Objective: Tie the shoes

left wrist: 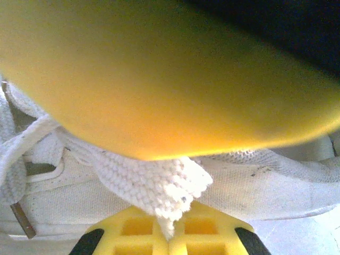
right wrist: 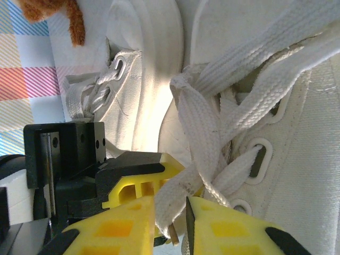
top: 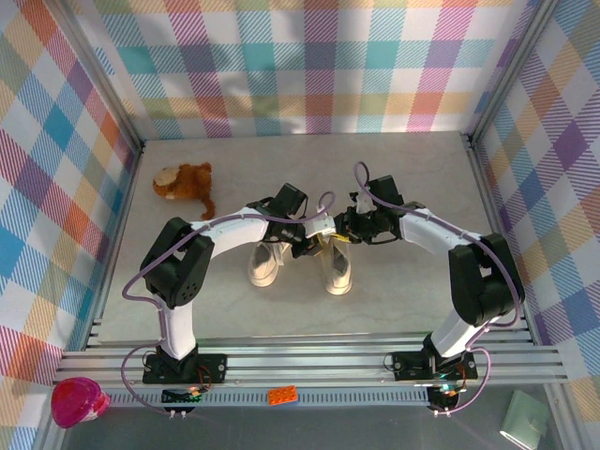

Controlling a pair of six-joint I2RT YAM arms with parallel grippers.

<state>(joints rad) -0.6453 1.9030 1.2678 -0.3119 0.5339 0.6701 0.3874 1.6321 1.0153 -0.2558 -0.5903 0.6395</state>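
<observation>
Sitting side by side at the middle of the table [top: 422,178], the shoes [top: 263,265] have both grippers over their far ends. The left gripper [left wrist: 170,226] is clenched on a lace [left wrist: 159,183]. The right gripper [right wrist: 170,201] is closing on another lace strand [right wrist: 194,138]. A brown plush toy [top: 185,181] lies toward the far left corner.

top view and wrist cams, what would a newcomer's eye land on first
Both arms arch inward and meet over the cream shoes at mid-table. Up close, the left gripper pinches white lace and the right gripper is closing on another strand. A brown plush toy lies at the far left.
</observation>
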